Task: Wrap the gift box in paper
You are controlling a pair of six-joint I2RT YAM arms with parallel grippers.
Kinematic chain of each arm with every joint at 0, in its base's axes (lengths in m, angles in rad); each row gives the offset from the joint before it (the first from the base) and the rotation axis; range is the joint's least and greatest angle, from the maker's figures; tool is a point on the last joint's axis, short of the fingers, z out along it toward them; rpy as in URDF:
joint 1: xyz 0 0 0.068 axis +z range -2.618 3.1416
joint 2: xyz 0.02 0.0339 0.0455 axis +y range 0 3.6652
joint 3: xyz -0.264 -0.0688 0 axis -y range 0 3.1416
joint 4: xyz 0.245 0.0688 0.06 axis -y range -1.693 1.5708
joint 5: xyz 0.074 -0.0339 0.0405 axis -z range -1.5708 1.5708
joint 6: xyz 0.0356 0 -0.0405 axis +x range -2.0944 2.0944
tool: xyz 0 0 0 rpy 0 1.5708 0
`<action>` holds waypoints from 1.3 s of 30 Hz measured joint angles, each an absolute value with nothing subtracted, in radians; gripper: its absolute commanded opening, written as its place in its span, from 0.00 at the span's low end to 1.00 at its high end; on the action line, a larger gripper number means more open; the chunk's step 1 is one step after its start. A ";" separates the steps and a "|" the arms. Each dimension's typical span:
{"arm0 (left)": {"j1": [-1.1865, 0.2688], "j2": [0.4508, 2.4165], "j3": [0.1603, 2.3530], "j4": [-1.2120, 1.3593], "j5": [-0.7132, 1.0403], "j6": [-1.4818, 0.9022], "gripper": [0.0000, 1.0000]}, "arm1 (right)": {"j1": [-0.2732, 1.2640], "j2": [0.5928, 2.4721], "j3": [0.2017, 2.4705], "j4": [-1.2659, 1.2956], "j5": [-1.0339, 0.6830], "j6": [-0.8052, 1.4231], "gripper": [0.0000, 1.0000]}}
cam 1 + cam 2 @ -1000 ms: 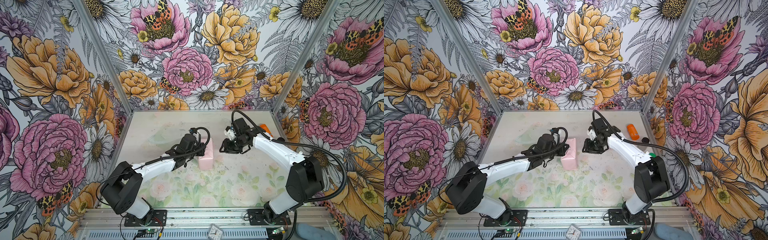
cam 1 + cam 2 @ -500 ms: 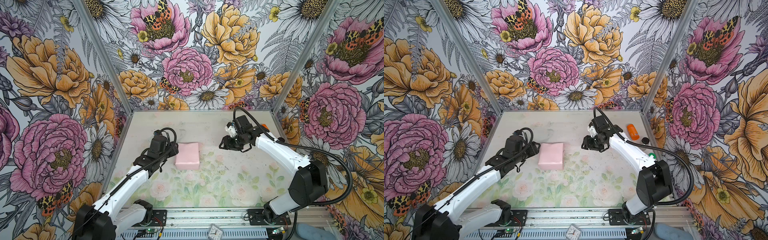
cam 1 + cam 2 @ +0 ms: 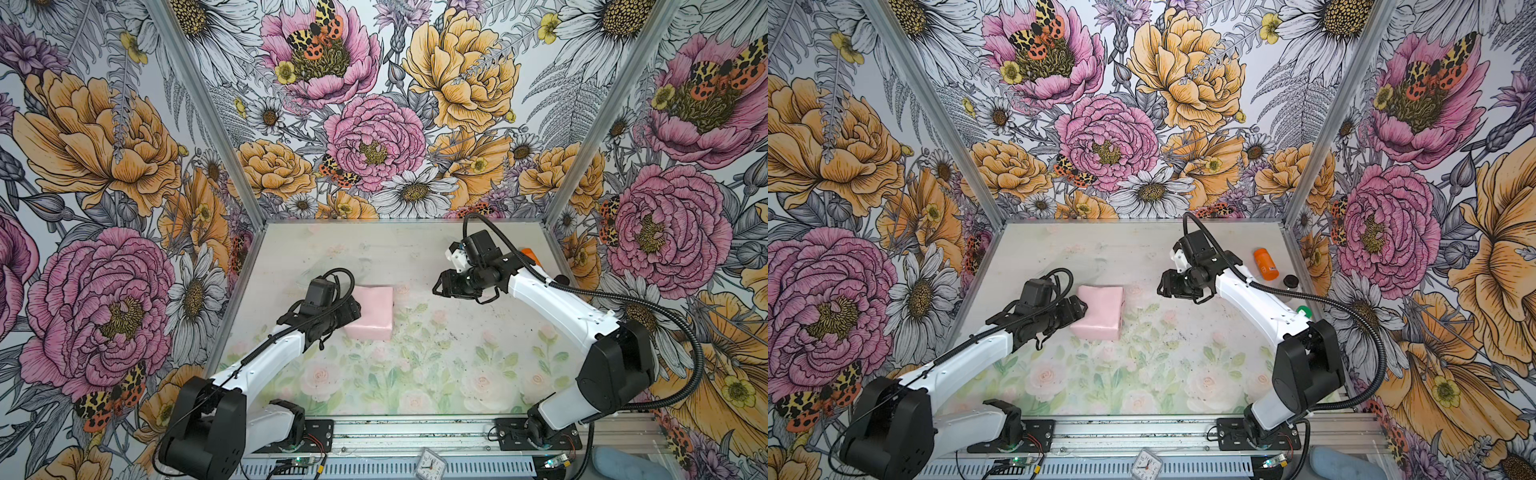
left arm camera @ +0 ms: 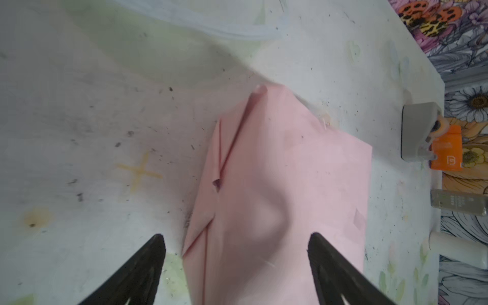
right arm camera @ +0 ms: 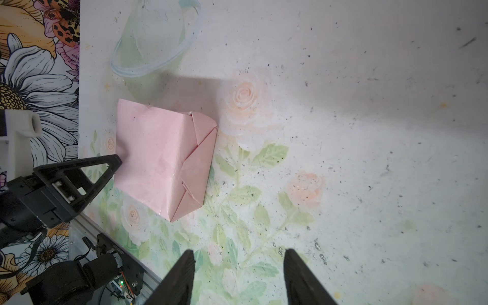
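Note:
The paper (image 3: 372,307) (image 3: 1100,309) is pale pink and folded shut around a squat block that lies flat on the table; the gift box inside is hidden. Triangular end folds show in the right wrist view (image 5: 195,163). My left gripper (image 3: 352,309) (image 3: 1079,309) is open at the parcel's left edge. In the left wrist view the paper (image 4: 277,198) reaches in between the spread jaws of that gripper (image 4: 235,236). One of its fingers (image 5: 105,169) touches the parcel's edge. My right gripper (image 3: 440,286) (image 5: 239,253) is open and empty, well to the parcel's right.
An orange bottle (image 3: 1265,264), a black cap (image 3: 1291,281) and a grey tape dispenser (image 4: 417,132) sit by the right wall. A clear plastic loop (image 5: 155,52) lies behind the parcel. A small clock (image 3: 430,461) rests on the front rail.
The parcel stood on edge in my shut left gripper a second ago and has dropped flat. The left gripper opened, pulled left, then returned to the parcel's edge. The right gripper barely moved.

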State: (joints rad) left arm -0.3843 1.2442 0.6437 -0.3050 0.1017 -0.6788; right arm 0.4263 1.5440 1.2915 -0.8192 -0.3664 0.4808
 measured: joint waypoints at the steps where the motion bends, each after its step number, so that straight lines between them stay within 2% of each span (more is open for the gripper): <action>1: -0.412 1.271 0.653 -0.288 0.105 -0.682 0.86 | 0.418 1.538 1.279 -0.817 -0.366 0.482 0.57; 9: -0.645 1.552 0.904 -0.207 0.105 -0.665 0.86 | 0.296 1.406 1.184 -0.813 -0.328 0.489 0.59; 10: -0.659 1.562 0.928 -0.206 0.103 -0.655 0.88 | 0.281 1.388 1.176 -0.810 -0.318 0.490 0.60; 12: -0.670 1.552 0.966 -0.207 0.083 -0.618 0.99 | 0.249 1.353 1.160 -0.804 -0.290 0.485 0.62; 13: -0.667 1.535 0.972 -0.210 0.068 -0.604 0.99 | 0.236 1.338 1.153 -0.797 -0.273 0.478 0.63; 15: -0.638 1.471 0.971 -0.224 0.013 -0.564 0.99 | 0.203 1.307 1.134 -0.773 -0.221 0.466 0.78; 17: -0.597 1.394 0.957 -0.231 -0.065 -0.514 0.99 | 0.171 1.280 1.110 -0.734 -0.167 0.452 0.99; 23: -0.488 1.093 0.732 -0.068 -0.364 -0.299 0.99 | 0.053 1.246 0.957 -0.464 -0.097 0.397 0.99; 27: -0.403 1.026 0.517 0.133 -0.472 -0.157 0.99 | 0.029 1.283 0.805 -0.215 -0.064 0.344 0.99; 33: -0.235 1.195 0.356 0.432 -0.455 -0.021 0.99 | 0.007 1.366 0.648 0.049 -0.025 0.262 0.99; 39: -0.192 1.450 0.333 0.752 -0.386 0.098 0.99 | -0.007 1.392 0.591 0.305 -0.006 0.136 0.99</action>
State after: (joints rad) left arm -0.1921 1.4502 0.3332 0.7517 -0.3862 0.0982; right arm -0.0067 1.3922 0.5911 0.3054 -0.0059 0.1364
